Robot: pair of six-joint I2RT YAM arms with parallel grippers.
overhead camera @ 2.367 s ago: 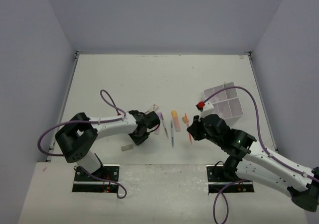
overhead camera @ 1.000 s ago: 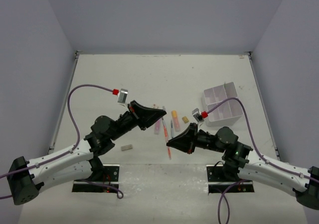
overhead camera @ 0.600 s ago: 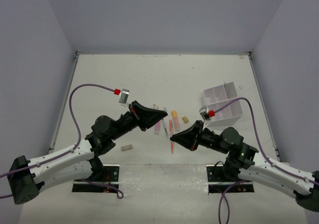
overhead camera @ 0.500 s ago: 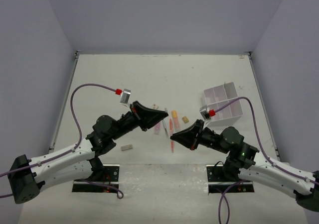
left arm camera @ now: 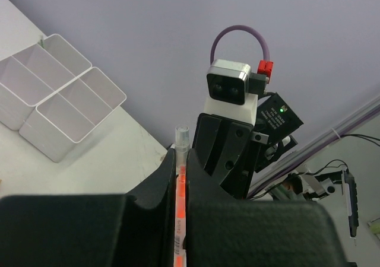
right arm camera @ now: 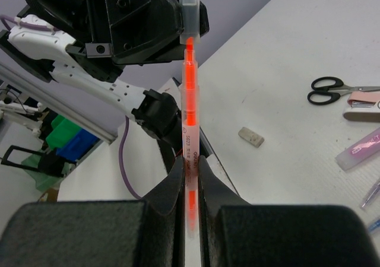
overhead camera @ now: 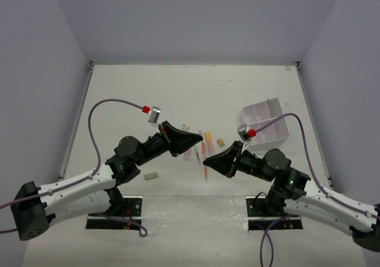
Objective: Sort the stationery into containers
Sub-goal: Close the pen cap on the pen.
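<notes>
Both grippers are shut on one thin orange pen (overhead camera: 205, 172), held in the air above the table's middle. My right gripper (overhead camera: 205, 160) clamps its lower half, as the right wrist view (right arm camera: 190, 160) shows with the pen (right arm camera: 189, 89) running up to the left gripper. My left gripper (overhead camera: 200, 137) clamps the other end, and the pen (left arm camera: 180, 190) also shows between its fingers in the left wrist view (left arm camera: 181, 160). The white divided tray (overhead camera: 265, 142) stands at the right and appears in the left wrist view (left arm camera: 56, 145).
On the table lie an orange marker (overhead camera: 209, 142), a tan eraser (overhead camera: 221, 142), a pink marker (overhead camera: 187, 154) and a grey eraser (overhead camera: 151, 175). The right wrist view shows black-handled scissors (right arm camera: 326, 90) and the grey eraser (right arm camera: 252, 136). Walls enclose the table.
Both arms have risen from the table; the right gripper lifted the orange pen. Over the last few seconds the grippers drew together and the left one closed.
</notes>
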